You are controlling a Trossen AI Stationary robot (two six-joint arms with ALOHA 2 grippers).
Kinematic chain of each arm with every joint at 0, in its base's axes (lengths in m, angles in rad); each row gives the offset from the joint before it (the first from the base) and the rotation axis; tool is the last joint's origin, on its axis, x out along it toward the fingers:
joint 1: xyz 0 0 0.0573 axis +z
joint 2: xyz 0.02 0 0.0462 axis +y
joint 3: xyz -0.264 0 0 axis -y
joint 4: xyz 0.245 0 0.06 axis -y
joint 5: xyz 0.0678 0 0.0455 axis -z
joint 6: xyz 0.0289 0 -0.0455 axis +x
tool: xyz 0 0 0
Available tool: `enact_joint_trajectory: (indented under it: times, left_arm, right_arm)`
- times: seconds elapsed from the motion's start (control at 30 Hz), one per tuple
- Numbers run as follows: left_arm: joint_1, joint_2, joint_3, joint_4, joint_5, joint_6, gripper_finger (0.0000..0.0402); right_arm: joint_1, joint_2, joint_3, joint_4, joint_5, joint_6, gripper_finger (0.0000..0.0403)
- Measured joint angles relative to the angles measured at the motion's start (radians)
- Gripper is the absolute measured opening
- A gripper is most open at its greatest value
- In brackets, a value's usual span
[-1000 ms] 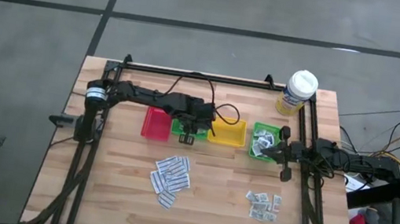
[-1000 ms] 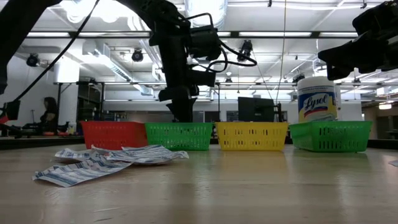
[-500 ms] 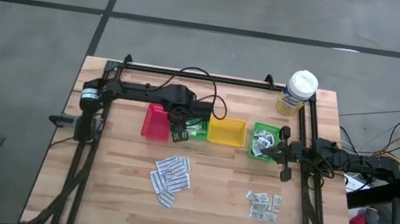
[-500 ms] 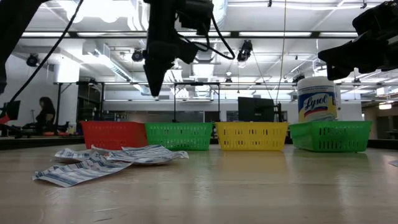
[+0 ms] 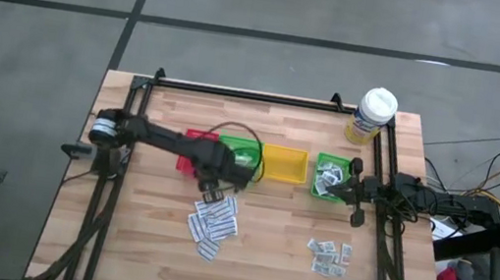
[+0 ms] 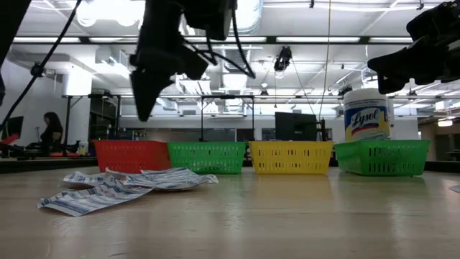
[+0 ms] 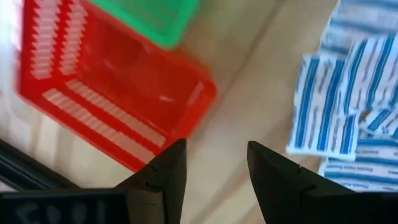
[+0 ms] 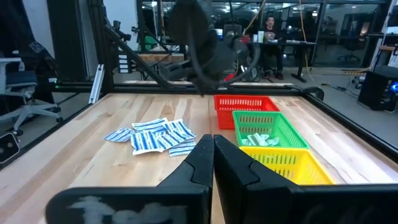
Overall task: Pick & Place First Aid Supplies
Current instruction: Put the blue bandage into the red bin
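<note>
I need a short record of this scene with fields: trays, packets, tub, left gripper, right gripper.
trays: red tray, green tray, yellow tray in a row; second green tray apart, nearer the right arm
packets: blue-striped strips piled on the table; small squares in a second group; sachets in a green tray
tub: white-lidded tub at the far right corner
left gripper: open, empty, above the table between red tray and strips
right gripper: shut, empty, by the second green tray
</note>
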State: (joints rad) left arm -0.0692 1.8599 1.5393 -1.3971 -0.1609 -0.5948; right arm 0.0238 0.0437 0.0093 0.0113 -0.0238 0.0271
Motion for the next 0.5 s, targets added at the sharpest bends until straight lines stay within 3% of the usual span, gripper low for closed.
enact_joint_trajectory:
  times: [0.27, 0.5]
  left_arm:
    - [-0.109, -0.001, -0.136, 0.083, 0.017, -0.16, 0.0163]
    - [-0.134, -0.001, -0.217, 0.185, 0.052, -0.274, 0.0163]
  right_arm:
    - [0.0, 0.0, 0.0, 0.0, 0.0, 0.0, 0.0008]
    - [0.0, 0.0, 0.0, 0.0, 0.0, -0.001, 0.0008]
